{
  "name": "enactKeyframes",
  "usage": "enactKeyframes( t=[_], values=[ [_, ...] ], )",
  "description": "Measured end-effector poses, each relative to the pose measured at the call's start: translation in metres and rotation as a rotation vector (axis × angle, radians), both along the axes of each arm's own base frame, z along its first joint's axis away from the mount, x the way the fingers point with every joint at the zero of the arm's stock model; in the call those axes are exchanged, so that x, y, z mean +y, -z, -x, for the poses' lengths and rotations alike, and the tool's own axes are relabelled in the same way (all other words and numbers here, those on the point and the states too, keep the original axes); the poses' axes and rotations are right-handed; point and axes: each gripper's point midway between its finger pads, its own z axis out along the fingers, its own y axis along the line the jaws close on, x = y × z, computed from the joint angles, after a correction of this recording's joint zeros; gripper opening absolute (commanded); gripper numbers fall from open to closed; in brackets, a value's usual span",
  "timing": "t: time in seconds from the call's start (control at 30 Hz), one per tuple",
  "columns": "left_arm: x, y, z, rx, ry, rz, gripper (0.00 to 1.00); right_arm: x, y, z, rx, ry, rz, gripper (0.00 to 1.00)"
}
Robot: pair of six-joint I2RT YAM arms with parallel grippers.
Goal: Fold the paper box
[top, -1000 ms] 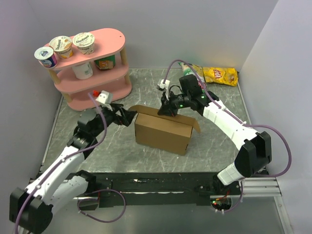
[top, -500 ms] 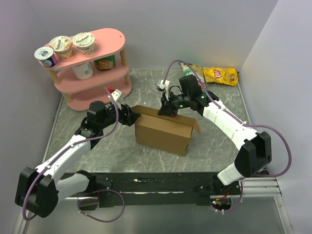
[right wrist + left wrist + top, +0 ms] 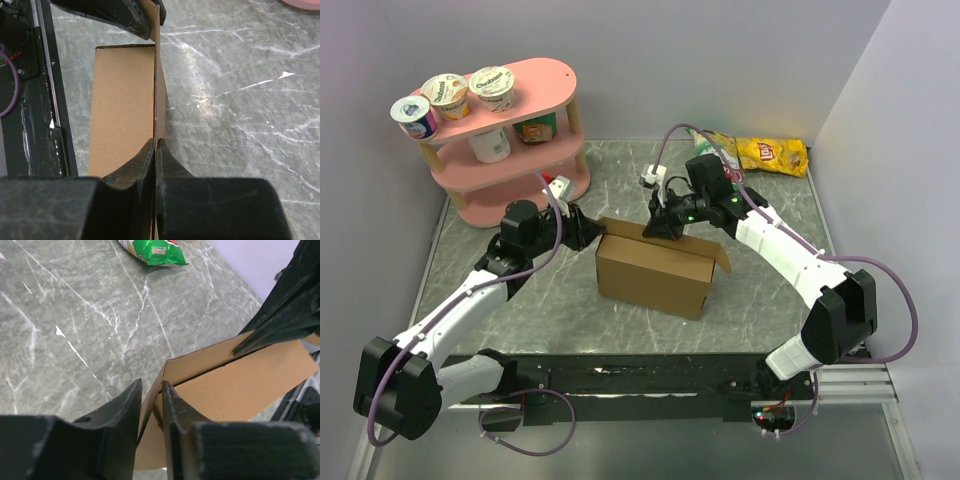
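Two sets of fingers meet at one brown box (image 3: 655,272), which stands near the centre of the tabletop (image 3: 560,312) with a flap sticking out at its 3 o'clock end. The right fingers (image 3: 144,162) are clamped tight on the thin upright wall at the box's 12 o'clock edge. The left fingers (image 3: 125,412) straddle the flap at its 10 o'clock corner, a narrow slit apart with cardboard between them; whether they pinch it I cannot tell. A pink shelf (image 3: 545,75) sits at 10 o'clock, chip bags (image 3: 775,155) at 1 o'clock.
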Motion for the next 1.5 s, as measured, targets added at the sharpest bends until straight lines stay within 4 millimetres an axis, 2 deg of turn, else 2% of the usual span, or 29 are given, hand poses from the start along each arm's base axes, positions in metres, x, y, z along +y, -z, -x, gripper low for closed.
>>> enactKeyframes(
  t=[0.17,0.37,0.47,0.53,0.6,0.7,0.73,0.8,0.83,0.87,0.93,1.0,1.13,1.23,1.3,1.4,1.47,1.5],
  values=[
    [-0.004,0.002,0.002,0.048,-0.017,0.013,0.18,0.001,0.001,-0.001,-0.009,0.007,0.008,0.05],
    [-0.006,0.002,-0.003,0.072,-0.072,-0.017,0.14,0.001,0.002,-0.007,-0.038,0.028,0.026,0.01],
    [-0.005,0.003,-0.004,0.084,-0.107,-0.038,0.1,0.001,0.002,-0.011,-0.07,0.049,0.039,0.01],
    [-0.005,0.003,-0.004,0.094,-0.126,-0.044,0.04,0.001,0.002,-0.012,-0.096,0.061,0.047,0.01],
    [-0.004,0.003,-0.004,0.106,-0.143,-0.051,0.01,0.002,0.002,-0.011,-0.133,0.075,0.052,0.04],
    [-0.006,0.003,-0.003,0.116,-0.153,-0.057,0.01,0.001,0.001,-0.007,-0.183,0.094,0.053,0.22],
    [-0.007,0.003,-0.002,0.116,-0.155,-0.058,0.01,0.0,0.001,-0.005,-0.199,0.103,0.053,0.36],
    [-0.011,0.002,0.001,0.109,-0.149,-0.059,0.01,-0.003,0.002,-0.003,-0.217,0.136,0.055,0.43],
    [-0.015,0.002,0.005,0.108,-0.137,-0.061,0.01,-0.006,0.004,-0.001,-0.219,0.155,0.06,0.53],
    [-0.018,0.003,0.01,0.107,-0.124,-0.063,0.01,-0.009,0.006,0.001,-0.215,0.171,0.064,0.56],
    [-0.022,0.003,0.017,0.104,-0.105,-0.063,0.01,-0.014,0.007,0.004,-0.213,0.204,0.062,0.61],
    [-0.023,0.003,0.023,0.1,-0.092,-0.062,0.01,-0.02,0.003,0.008,-0.22,0.238,0.048,0.61],
    [-0.023,0.003,0.027,0.103,-0.088,-0.064,0.01,-0.029,-0.018,0.018,-0.267,0.279,-0.015,0.45],
    [-0.024,0.003,0.028,0.113,-0.09,-0.056,0.01,-0.031,-0.027,0.022,-0.295,0.288,-0.05,0.39],
    [-0.025,0.003,0.029,0.116,-0.088,-0.052,0.01,-0.032,-0.026,0.023,-0.307,0.291,-0.053,0.39],
    [-0.026,0.003,0.029,0.111,-0.091,-0.051,0.01,-0.033,-0.025,0.022,-0.332,0.314,-0.061,0.5],
    [-0.026,0.002,0.03,0.103,-0.095,-0.052,0.01,-0.032,-0.024,0.024,-0.348,0.323,-0.063,0.67],
    [-0.027,0.002,0.031,0.1,-0.094,-0.054,0.01,-0.031,-0.023,0.027,-0.352,0.332,-0.067,0.72]
  ],
)
